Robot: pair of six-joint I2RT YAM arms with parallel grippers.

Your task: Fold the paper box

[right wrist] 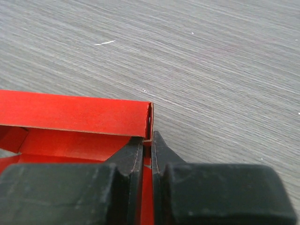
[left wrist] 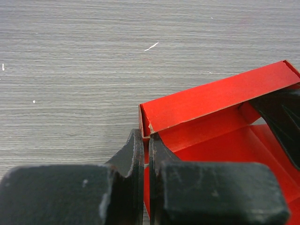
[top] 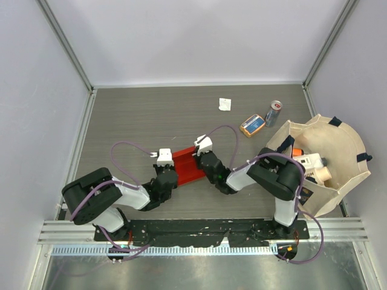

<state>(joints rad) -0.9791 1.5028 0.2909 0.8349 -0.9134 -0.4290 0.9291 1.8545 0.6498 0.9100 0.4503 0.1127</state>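
The red paper box [top: 188, 167] lies on the grey wooden table between my two grippers. Its far long wall is folded up and over inward. My left gripper [top: 167, 171] is shut on the box's left end wall; in the left wrist view the gripper [left wrist: 146, 140] pinches that red wall [left wrist: 146, 154] at the corner. My right gripper [top: 208, 164] is shut on the right end wall; in the right wrist view the gripper [right wrist: 147, 139] clamps the thin red wall [right wrist: 147, 161] just below the folded far wall [right wrist: 75, 114]. The right fingers [left wrist: 281, 117] show inside the box in the left wrist view.
A beige cloth bag [top: 338, 181] holding bottles sits at the right. A drink can [top: 274, 112], an orange-and-blue packet [top: 252, 125] and a small white paper scrap [top: 224, 104] lie behind the box. Grey walls enclose the table.
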